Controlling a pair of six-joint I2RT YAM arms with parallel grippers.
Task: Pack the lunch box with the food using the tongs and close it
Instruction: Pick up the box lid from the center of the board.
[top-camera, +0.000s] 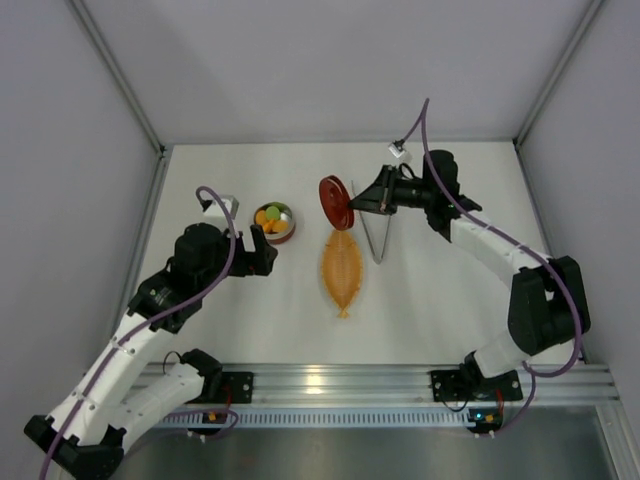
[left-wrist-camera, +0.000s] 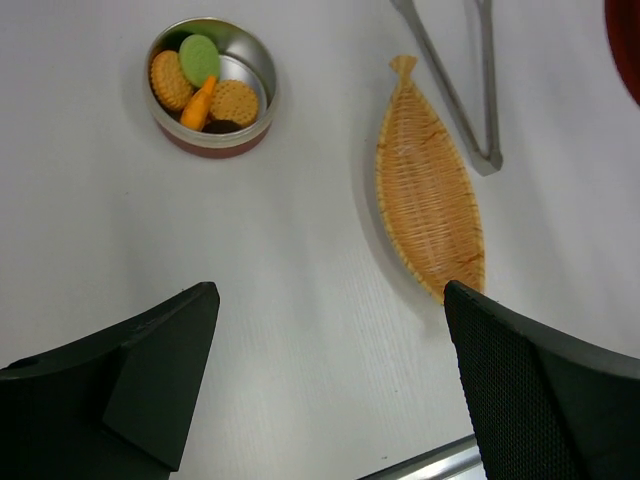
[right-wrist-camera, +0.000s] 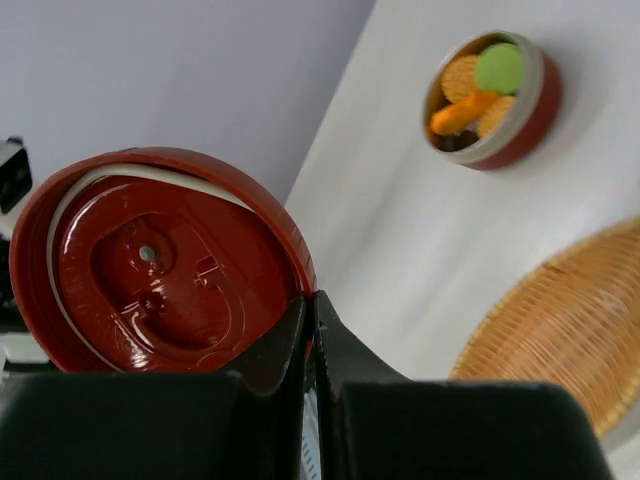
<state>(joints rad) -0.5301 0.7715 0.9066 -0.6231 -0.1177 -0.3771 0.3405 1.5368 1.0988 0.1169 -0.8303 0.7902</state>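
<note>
The lunch box (top-camera: 273, 222) (left-wrist-camera: 213, 87) (right-wrist-camera: 495, 98) stands open on the white table, left of centre, with the food (left-wrist-camera: 205, 85) inside it: yellow, green, orange and dark pieces. Its red lid (top-camera: 336, 202) (right-wrist-camera: 160, 265) hangs on edge above the table, pinched at the rim by my right gripper (top-camera: 354, 203) (right-wrist-camera: 312, 310), which is shut on it. The tongs (top-camera: 377, 236) (left-wrist-camera: 468, 90) lie on the table under that arm, right of the orange tray. My left gripper (top-camera: 260, 250) (left-wrist-camera: 330, 300) hovers open and empty just near of the lunch box.
An orange woven leaf-shaped tray (top-camera: 341, 270) (left-wrist-camera: 428, 195) (right-wrist-camera: 565, 325) lies empty between the lunch box and the tongs. Grey walls close in the table on three sides, and a metal rail (top-camera: 330, 382) runs along the near edge.
</note>
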